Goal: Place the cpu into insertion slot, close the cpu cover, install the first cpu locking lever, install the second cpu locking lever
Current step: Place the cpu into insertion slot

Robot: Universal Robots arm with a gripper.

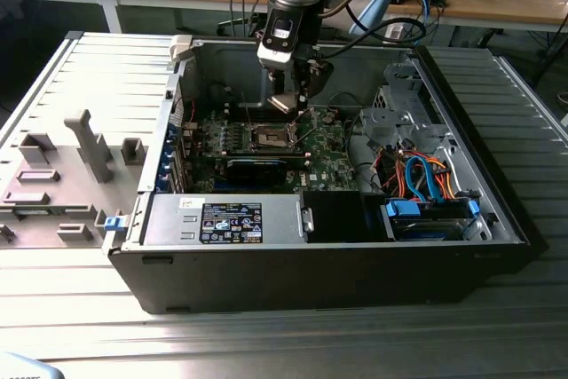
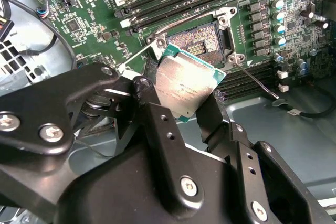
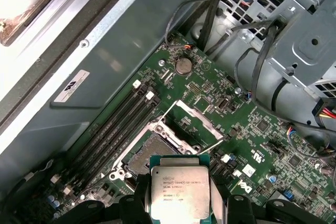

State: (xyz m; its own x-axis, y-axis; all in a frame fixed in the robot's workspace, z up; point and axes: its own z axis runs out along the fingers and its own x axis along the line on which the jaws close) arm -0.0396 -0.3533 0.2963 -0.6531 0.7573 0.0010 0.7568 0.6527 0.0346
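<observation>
My gripper (image 1: 286, 100) hangs inside the open computer case, shut on the cpu (image 1: 282, 102), which is tilted a little above the motherboard. In both wrist views the cpu (image 2: 185, 80) (image 3: 179, 192) shows its silver-grey top between my black fingers (image 2: 152, 106). The insertion slot (image 3: 148, 153) (image 2: 202, 40) lies bare just beyond the chip, apart from it. The cpu cover (image 3: 193, 120), a silvery frame with a cut-out centre, stands swung open on the slot's far side. A thin locking lever (image 2: 257, 80) sticks out loose beside the slot.
Memory slots (image 3: 113, 124) run along one side of the slot. A long black card (image 1: 257, 166) lies near the front of the board. A metal drive cage (image 1: 399, 113) with orange and blue cables (image 1: 426, 179) stands at the exterior view's right. Case walls (image 1: 182, 113) ring the board.
</observation>
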